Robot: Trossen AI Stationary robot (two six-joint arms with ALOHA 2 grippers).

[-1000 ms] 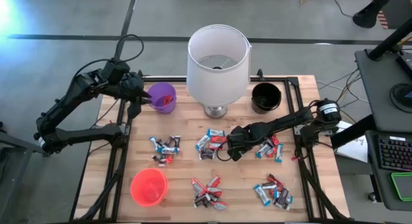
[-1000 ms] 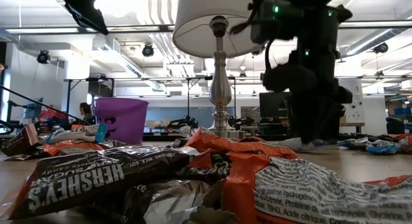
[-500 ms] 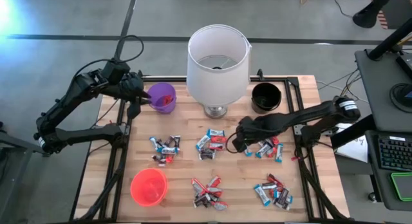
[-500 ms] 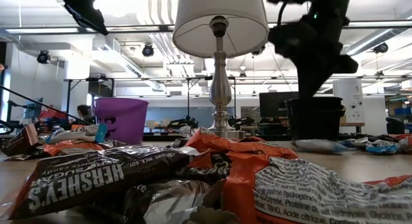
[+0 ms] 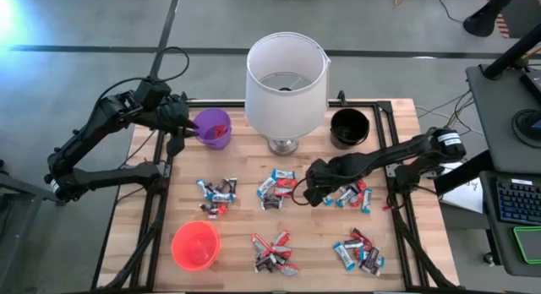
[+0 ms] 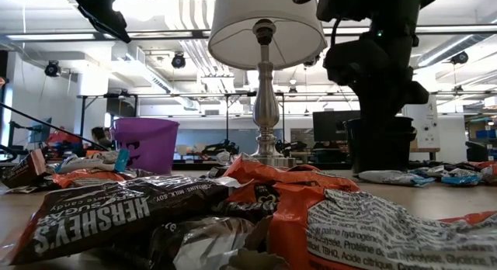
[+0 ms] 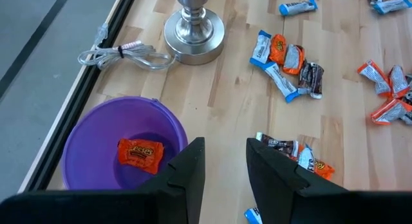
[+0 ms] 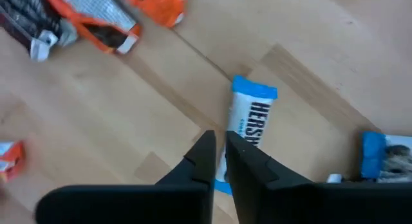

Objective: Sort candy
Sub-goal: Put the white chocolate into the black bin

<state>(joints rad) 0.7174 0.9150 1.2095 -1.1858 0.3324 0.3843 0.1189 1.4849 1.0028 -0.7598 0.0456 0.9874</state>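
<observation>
Wrapped candy lies in several small piles on the wooden table (image 5: 245, 159), among them one at the middle (image 5: 276, 186) and one to its right (image 5: 351, 193). My right gripper (image 5: 311, 193) hovers between these two piles, pointing down. Its fingers (image 8: 220, 143) are all but shut, just above a blue-and-white candy bar (image 8: 250, 118) that lies flat on the wood. My left gripper (image 7: 222, 153) is open and holds nothing. It hangs high over the near rim of the purple cup (image 7: 122, 147), which holds one orange candy (image 7: 140, 153).
A lamp with a white shade (image 5: 286, 83) stands at the far middle of the table, its cord (image 7: 122, 55) lying beside the purple cup. A black cup (image 5: 348, 127) sits far right and a red cup (image 5: 195, 245) near left. More candy piles (image 5: 272, 252) (image 5: 359, 250) (image 5: 218, 195) lie toward the near edge.
My right gripper has risen off the table from the blue-and-white bar and shifted a little toward the right edge. The bar stays lying on the wood. My left arm has kept still.
</observation>
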